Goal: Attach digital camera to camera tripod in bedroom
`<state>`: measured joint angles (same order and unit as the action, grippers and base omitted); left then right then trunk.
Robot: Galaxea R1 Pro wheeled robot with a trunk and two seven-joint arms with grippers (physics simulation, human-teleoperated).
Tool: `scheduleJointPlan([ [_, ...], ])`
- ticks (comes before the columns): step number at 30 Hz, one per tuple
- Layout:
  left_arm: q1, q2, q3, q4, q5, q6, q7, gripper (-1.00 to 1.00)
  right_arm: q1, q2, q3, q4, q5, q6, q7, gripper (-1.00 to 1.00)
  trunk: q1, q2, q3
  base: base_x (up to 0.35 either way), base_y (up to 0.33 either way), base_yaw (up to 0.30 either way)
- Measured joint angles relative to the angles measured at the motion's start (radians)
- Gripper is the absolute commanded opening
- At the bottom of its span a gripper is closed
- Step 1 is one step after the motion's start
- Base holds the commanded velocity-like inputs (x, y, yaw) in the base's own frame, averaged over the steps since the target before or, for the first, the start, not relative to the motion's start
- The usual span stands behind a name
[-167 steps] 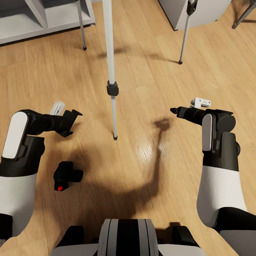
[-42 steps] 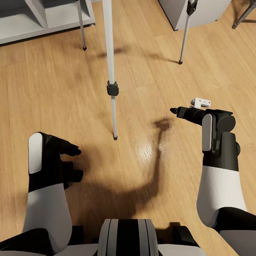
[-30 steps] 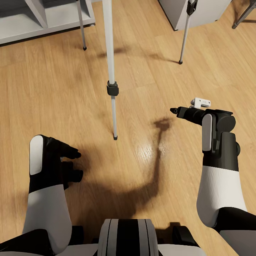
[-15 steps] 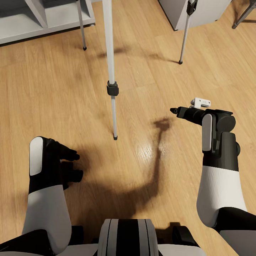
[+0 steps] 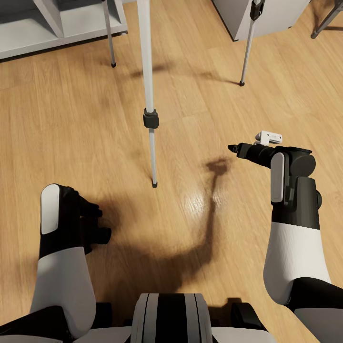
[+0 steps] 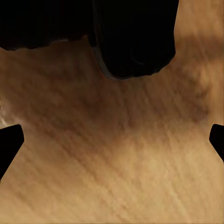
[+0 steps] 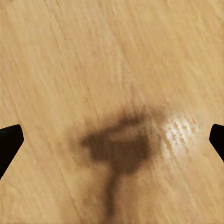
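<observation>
Two black fingertips (image 6: 10, 142) of the left gripper (image 5: 90, 214) stand wide apart, empty, just above the digital camera (image 6: 133, 39) on the wood floor (image 5: 200, 119). Right gripper (image 5: 234, 148), likewise spread and empty, hangs well apart, to the right of the camera tripod's near leg.

wood-plank floor (image 5: 200, 109) carries the camera tripod (image 5: 150, 119) feet and digital camera (image 5: 99, 234).

Glossy wood-plank floor (image 5: 200, 119); matte-black camera (image 6: 133, 37)
</observation>
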<state>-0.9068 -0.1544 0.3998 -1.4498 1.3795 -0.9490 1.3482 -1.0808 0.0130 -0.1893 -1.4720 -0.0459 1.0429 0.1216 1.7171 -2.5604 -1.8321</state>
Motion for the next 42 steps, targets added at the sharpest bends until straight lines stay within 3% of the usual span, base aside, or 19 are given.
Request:
scheduleJointPlan([
  [13,-0.008,0.000,0.029,0.051,-0.009,-0.013,-0.003,1.00,0.000,0.000,0.000,0.000,0.000,0.000,0.000,1.00,0.000,0.000,0.000,0.000,0.000,0.000],
  [42,-0.032,0.002,0.058,0.128,0.001,-0.015,-0.002,1.00,0.000,0.000,0.000,0.000,0.000,0.000,0.000,1.00,0.000,0.000,0.000,0.000,0.000,0.000],
])
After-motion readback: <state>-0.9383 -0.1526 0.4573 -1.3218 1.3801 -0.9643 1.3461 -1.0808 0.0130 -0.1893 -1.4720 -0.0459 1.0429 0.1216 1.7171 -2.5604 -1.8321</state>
